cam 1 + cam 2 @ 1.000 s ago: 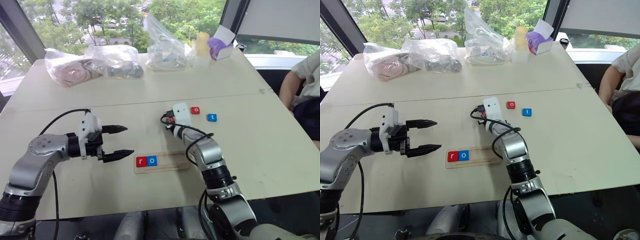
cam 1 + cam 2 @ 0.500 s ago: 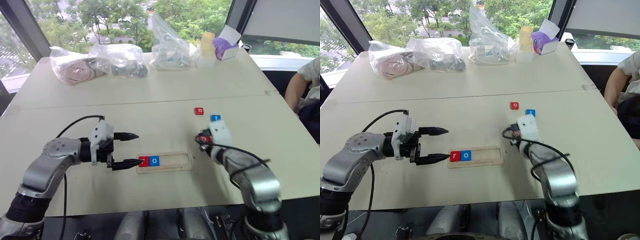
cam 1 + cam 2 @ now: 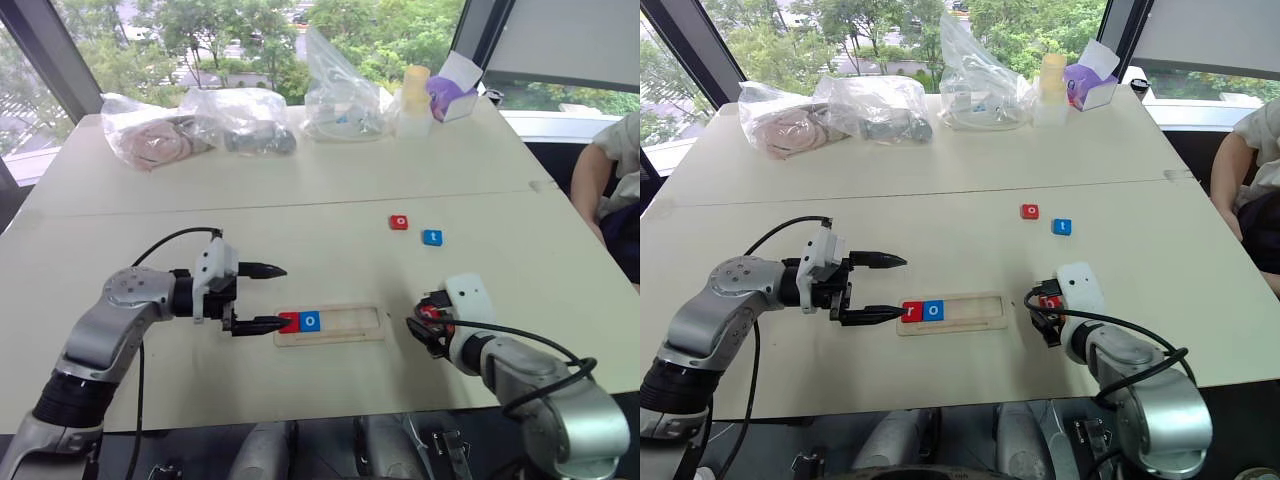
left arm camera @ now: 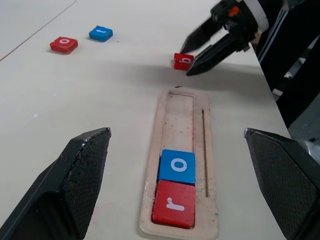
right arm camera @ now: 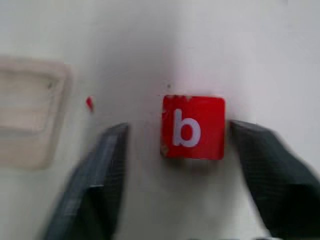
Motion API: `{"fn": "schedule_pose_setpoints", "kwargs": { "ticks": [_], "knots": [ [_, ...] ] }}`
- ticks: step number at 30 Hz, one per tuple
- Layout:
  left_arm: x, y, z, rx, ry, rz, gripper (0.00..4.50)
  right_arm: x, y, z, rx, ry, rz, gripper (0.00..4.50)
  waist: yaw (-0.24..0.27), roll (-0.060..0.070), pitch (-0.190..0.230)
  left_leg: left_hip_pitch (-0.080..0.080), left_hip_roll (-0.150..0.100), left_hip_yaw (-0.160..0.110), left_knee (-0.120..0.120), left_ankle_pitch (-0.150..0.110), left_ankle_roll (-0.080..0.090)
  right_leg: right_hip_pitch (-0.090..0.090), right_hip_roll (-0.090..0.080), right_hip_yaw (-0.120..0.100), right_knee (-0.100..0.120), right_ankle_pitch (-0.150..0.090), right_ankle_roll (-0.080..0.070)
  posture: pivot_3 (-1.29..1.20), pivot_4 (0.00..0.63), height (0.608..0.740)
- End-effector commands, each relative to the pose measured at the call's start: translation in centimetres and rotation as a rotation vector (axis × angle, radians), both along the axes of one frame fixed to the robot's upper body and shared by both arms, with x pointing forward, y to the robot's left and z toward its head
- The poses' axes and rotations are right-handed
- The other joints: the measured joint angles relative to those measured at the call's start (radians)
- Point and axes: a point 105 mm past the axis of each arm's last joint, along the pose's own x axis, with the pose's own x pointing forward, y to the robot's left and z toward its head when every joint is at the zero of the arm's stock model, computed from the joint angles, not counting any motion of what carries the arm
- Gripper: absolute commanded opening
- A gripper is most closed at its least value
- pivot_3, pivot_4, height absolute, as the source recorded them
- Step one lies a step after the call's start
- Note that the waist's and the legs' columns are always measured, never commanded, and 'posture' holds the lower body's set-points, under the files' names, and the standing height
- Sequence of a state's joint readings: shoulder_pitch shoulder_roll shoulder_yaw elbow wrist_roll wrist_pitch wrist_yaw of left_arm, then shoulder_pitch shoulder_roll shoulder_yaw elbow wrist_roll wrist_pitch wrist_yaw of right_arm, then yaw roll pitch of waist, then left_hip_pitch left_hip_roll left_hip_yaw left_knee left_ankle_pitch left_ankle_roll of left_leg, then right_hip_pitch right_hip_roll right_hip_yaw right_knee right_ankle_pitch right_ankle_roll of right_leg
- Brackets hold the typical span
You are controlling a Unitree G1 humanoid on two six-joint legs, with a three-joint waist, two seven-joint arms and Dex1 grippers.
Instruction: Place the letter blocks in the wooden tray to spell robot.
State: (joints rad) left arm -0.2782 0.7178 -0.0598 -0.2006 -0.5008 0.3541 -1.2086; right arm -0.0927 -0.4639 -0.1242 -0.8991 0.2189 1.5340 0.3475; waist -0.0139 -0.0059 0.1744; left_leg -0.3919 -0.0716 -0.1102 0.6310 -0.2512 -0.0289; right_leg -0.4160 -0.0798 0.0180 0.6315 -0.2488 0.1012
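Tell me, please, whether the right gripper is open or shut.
Open: the right gripper straddles the red b block with gaps on both sides.

Pale table [image 3: 300, 180]; window [image 3: 200, 40] behind, daylight, trees outside

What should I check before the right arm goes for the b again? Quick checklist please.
1. Right gripper open around the b tile: ok, a finger on each side with gaps, not touching.
2. The b tile flat on the table, letter up: ok.
3. Third slot of the wooden tray free: ok, only the r tile and the blue o tile sit at one end.
4. Left gripper clear of the slot: ok, it is open with one fingertip at the tray's r end.
5. The red o tile and t tile loose on the table: ok, apart from each other.
6. Person's arm off the table: ok.
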Motion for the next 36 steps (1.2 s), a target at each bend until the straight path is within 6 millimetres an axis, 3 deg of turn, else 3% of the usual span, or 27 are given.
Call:
{"fn": "schedule_pose_setpoints", "kwargs": {
  "ticks": [1, 4, 9, 14, 26, 29, 34, 36],
  "knots": [
    [0.2, -0.1, 0.7, -0.001, -0.043, -0.01, 4.5, 0.7, 0.8, 3.2, -0.025, -0.107, 0.294, 4.47, 0.0, -0.001, 0.001, 0.0, 0.0, 0.0, 0.0, 0.0, 0.0, 0.001, 0.0, -0.001, -0.001, 0.0, 0.0, 0.0, 0.15, 0.74],
    [0.5, -0.3, 0.8, -0.003, -0.055, -0.006, 4.5, 1.3, 0.6, 5.2, -0.109, -0.229, 0.578, 4.47, 0.0, -0.001, 0.001, 0.001, 0.001, -0.001, 0.0, 0.0, 0.001, 0.003, 0.0, -0.003, -0.002, 0.0, 0.001, 0.0, 0.15, 0.74],
    [0.7, -0.3, 0.9, -0.01, -0.072, 0.009, 4.5, 1.6, -1.8, 3.4, -0.109, -0.151, 0.789, 4.47, 0.001, -0.004, 0.002, 0.002, 0.001, -0.001, 0.0, -0.001, 0.002, 0.006, 0.0, -0.003, -0.003, -0.001, 0.003, 0.0, 0.15, 0.74],
    [0.4, 0.0, 0.7, -0.004, -0.076, 0.033, 4.5, 1.9, -4.1, 1.2, -0.13, -0.051, 0.888, 4.47, 0.001, -0.004, 0.003, 0.002, 0.0, 0.0, 0.001, -0.001, 0.002, 0.006, -0.001, -0.003, -0.003, -0.001, 0.003, 0.0, 0.15, 0.74],
    [-0.6, 0.3, 0.7, 0.011, -0.052, 0.017, 4.5, 3.2, -3.6, -1.6, -0.113, -0.018, 0.967, 4.47, 0.004, -0.003, 0.003, 0.002, 0.0, -0.001, 0.001, -0.001, 0.002, 0.005, -0.002, -0.002, -0.002, -0.001, 0.002, 0.0, 0.15, 0.74],
    [-1.1, 0.4, 0.9, 0.017, -0.037, -0.005, 4.5, 3.3, -3.3, -2.0, -0.113, -0.016, 0.974, 3.68, 0.003, -0.003, 0.003, 0.002, 0.0, -0.001, 0.001, -0.001, 0.002, 0.005, -0.002, -0.002, -0.002, -0.001, 0.002, 0.0, 0.15, 0.74],
    [-1.6, 0.5, 1.1, 0.025, -0.03, -0.044, 4.5, 3.4, -3.4, -2.0, -0.116, -0.015, 0.972, 1.14, 0.002, -0.003, 0.003, 0.003, 0.0, -0.001, 0.001, -0.001, 0.002, 0.005, -0.002, -0.002, -0.002, -0.001, 0.002, 0.0, 0.15, 0.74],
    [-1.7, 0.8, 1.3, 0.035, -0.033, -0.053, 4.5, 3.7, -3.2, -1.4, -0.13, -0.037, 0.971, 1.13, 0.003, -0.003, 0.003, 0.003, 0.0, -0.001, 0.002, -0.001, 0.002, 0.006, -0.002, -0.002, -0.002, -0.001, 0.001, 0.0, 0.15, 0.74]
  ]
}}
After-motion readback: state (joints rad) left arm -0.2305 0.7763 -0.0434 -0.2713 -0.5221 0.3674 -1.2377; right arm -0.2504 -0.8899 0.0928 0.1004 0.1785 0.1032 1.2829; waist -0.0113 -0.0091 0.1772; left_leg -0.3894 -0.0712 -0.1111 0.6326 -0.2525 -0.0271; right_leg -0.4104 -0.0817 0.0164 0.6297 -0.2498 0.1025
